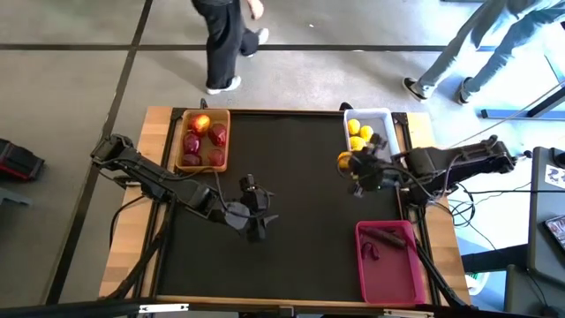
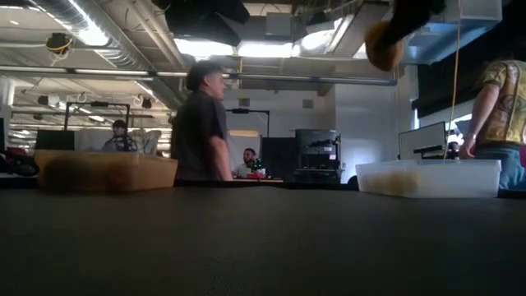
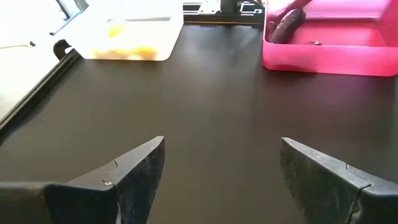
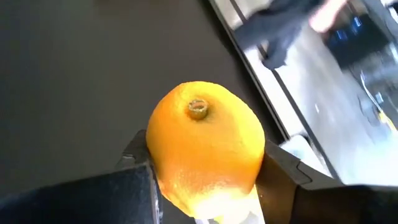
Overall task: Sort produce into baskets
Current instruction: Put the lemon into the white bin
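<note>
My right gripper [image 1: 350, 165] is shut on an orange lemon-sized fruit [image 4: 205, 146], held up in the air just in front of the white basket [image 1: 380, 117], which holds yellow fruits [image 1: 357, 132]. In the low view the fruit [image 2: 382, 45] hangs high above the table. My left gripper [image 1: 258, 212] is open and empty, low over the middle of the black mat. The tan plastic basket [image 1: 180, 141] at the far left holds dark red fruits [image 1: 216, 135]. The magenta basket [image 1: 388, 265] at the near right holds thin dark pieces [image 1: 381, 237]. My right gripper pinches the orange fruit between its two fingers, one on each side of its body [image 4: 160, 163]. The fruit's stem end [image 4: 198, 107] faces the gripper's wrist camera. The fruit is lifted clear of the table.
The black mat [image 1: 291, 185] has a raised wooden border. People stand and walk on the floor beyond the far edge [image 1: 225, 40]. The left wrist view shows the white basket [image 3: 127, 37] and the magenta basket [image 3: 329, 43] across the mat.
</note>
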`<move>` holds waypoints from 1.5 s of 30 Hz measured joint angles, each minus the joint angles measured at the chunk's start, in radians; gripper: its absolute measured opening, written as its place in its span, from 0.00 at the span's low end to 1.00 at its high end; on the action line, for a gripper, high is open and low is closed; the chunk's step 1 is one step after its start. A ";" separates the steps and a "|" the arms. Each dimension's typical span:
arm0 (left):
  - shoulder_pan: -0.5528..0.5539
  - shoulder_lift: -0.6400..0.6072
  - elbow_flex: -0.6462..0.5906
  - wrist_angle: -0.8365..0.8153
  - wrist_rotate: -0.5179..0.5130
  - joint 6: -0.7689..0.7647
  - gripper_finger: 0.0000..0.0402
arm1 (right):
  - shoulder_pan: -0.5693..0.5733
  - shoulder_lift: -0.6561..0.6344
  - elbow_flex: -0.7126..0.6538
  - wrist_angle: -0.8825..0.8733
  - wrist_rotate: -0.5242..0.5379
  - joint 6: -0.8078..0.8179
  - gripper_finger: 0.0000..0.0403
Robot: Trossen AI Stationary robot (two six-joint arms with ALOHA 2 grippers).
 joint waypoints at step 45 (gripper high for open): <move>0.000 0.000 -0.001 -0.001 -0.020 0.024 0.77 | -0.837 0.066 -0.469 0.198 -0.393 0.011 0.61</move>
